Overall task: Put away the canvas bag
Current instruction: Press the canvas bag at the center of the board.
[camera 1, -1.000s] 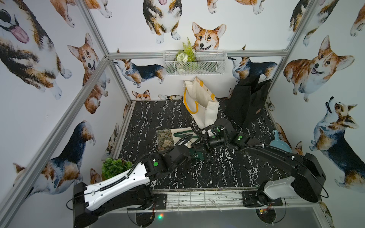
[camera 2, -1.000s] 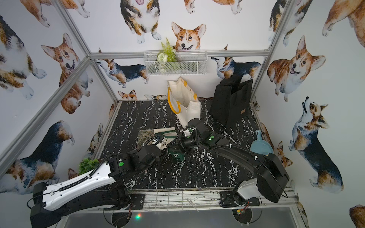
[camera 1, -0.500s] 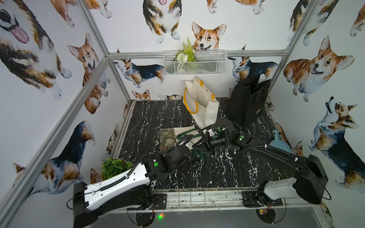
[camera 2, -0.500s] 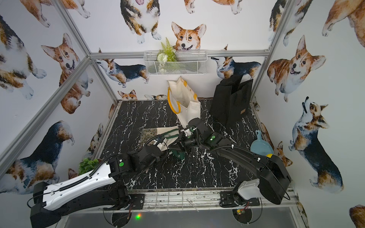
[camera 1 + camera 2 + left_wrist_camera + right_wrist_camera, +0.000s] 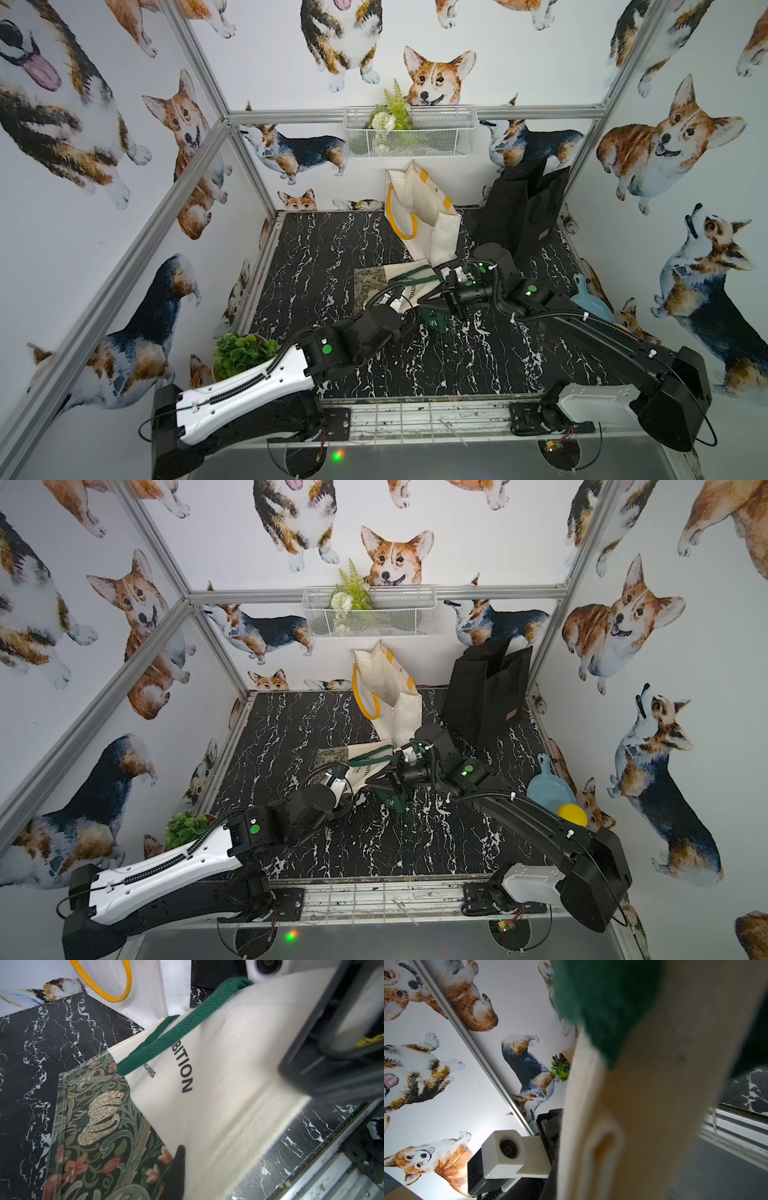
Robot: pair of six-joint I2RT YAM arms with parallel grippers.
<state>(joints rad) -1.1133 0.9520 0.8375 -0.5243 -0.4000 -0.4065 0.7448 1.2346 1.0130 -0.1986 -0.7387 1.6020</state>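
The canvas bag (image 5: pixel 409 271) is found in the middle of the table (image 5: pixel 316 257). Just behind it a tote bag (image 5: pixel 419 208) is stood up, with a big bag (image 5: pixel 523 208) to its right. A wire basket (image 5: pixel 440 139) is hung on the far wall (image 5: pixel 519 62), and a fern (image 5: pixel 395 110) is kept in its left end. A potted plant (image 5: pixel 241 353) is set at the near left. A scoop (image 5: pixel 592 301) is laid at the right edge, with a ball (image 5: pixel 572 814) just beside it.

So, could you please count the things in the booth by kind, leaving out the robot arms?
Bags: 3 (canvas bag, white bag, black bag)
Plants: 2 (potted plant, fern)
Baskets: 1 (wire basket)
Scoops: 1 (blue scoop)
Balls: 1 (yellow ball)
Total: 8
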